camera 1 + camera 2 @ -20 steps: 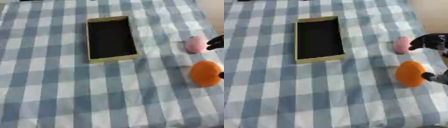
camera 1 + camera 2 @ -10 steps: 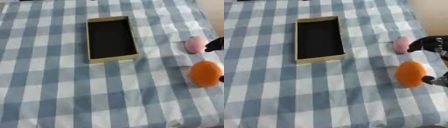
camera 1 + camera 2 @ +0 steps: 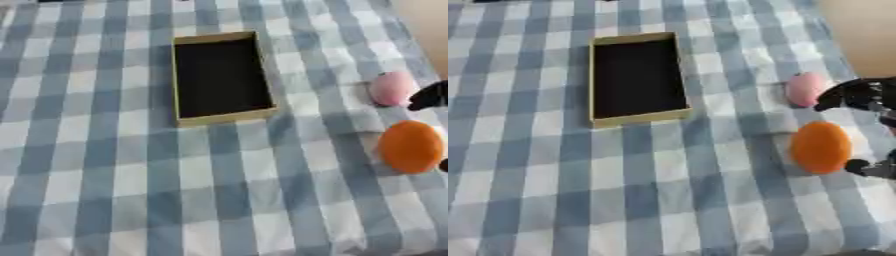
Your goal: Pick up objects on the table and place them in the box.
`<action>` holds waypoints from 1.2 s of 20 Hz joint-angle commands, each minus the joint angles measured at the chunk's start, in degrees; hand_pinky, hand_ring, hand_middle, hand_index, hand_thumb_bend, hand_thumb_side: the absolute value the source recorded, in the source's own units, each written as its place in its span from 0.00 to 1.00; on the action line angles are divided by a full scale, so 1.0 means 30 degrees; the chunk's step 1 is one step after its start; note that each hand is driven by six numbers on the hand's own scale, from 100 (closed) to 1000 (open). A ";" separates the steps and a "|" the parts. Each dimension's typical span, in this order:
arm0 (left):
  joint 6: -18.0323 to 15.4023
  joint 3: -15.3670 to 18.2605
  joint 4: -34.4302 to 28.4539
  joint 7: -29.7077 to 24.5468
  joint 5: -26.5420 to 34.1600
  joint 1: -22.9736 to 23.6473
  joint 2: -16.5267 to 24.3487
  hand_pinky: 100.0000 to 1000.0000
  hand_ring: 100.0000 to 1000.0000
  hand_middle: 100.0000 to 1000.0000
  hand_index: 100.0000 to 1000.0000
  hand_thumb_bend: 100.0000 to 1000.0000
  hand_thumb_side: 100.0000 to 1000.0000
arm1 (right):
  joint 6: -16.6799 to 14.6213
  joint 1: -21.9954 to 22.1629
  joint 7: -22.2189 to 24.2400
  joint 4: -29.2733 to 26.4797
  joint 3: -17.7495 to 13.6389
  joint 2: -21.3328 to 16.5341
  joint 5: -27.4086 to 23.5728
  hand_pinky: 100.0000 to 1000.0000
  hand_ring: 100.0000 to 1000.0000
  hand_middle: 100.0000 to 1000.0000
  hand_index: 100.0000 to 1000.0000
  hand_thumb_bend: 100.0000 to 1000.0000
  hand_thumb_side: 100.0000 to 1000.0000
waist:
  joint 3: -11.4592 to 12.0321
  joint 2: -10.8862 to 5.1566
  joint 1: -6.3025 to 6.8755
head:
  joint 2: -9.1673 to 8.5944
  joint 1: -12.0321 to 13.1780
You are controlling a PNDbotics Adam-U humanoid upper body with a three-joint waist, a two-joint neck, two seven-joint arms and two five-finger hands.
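A blue and white checked tablecloth (image 3: pixel 535 200) covers the table. Left of centre lies the box (image 3: pixel 638 79), a shallow rectangular tray with tan walls and a dark inside, nothing in it. Well to its right sits a small pink object (image 3: pixel 805 88), and nearer the camera an orange egg-shaped object (image 3: pixel 822 147). At the right edge the right hand (image 3: pixel 866 95) reaches in beside both; its fingers are apart.

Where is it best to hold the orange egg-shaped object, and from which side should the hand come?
Probably across its narrow middle: the orange egg-shaped object lies with its long axis running left to right. Come from the right, where the right hand already flanks it.
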 commanded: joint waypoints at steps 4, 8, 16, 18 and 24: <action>0.0047 0.0186 -0.0285 -0.0028 -0.0005 -0.0235 0.0637 0.84 0.84 0.74 0.84 0.01 0.74 | 0.0275 -0.0159 0.0668 -0.0298 0.0239 -0.0220 -0.0121 0.82 0.91 0.84 0.90 0.46 0.05 | 0.0100 -0.0189 0.0007 | 0.0106 -0.0149; 0.0038 0.0186 -0.0285 -0.0027 0.0011 -0.0247 0.0606 0.84 0.84 0.74 0.84 0.01 0.75 | 0.0690 -0.0133 0.0981 -0.0298 0.0454 -0.0016 0.0054 0.82 0.90 0.83 0.89 0.47 0.06 | 0.0183 -0.0136 0.0024 | 0.0106 -0.0198; 0.0043 0.0145 -0.0285 -0.0055 0.0050 -0.0314 0.0524 0.84 0.84 0.74 0.84 0.00 0.75 | 0.1643 -0.0309 0.0944 -0.0298 0.0861 0.0389 0.1017 0.74 0.82 0.76 0.88 0.48 0.07 | 0.0306 -0.0075 0.0058 | 0.0106 -0.0291; 0.0049 0.0139 -0.0285 -0.0059 0.0064 -0.0310 0.0508 0.84 0.84 0.74 0.84 0.00 0.75 | 0.1905 -0.0392 0.0646 -0.0298 0.0861 0.0405 0.1453 0.67 0.74 0.73 0.87 0.47 0.07 | 0.0322 -0.0065 0.0065 | 0.0106 -0.0309; 0.0058 0.0117 -0.0285 -0.0077 0.0085 -0.0327 0.0461 0.84 0.84 0.74 0.84 0.00 0.75 | 0.2638 -0.0565 -0.0948 -0.0298 0.1060 0.0478 0.3436 0.59 0.69 0.73 0.87 0.42 0.01 | 0.0382 -0.0033 0.0070 | 0.0106 -0.0370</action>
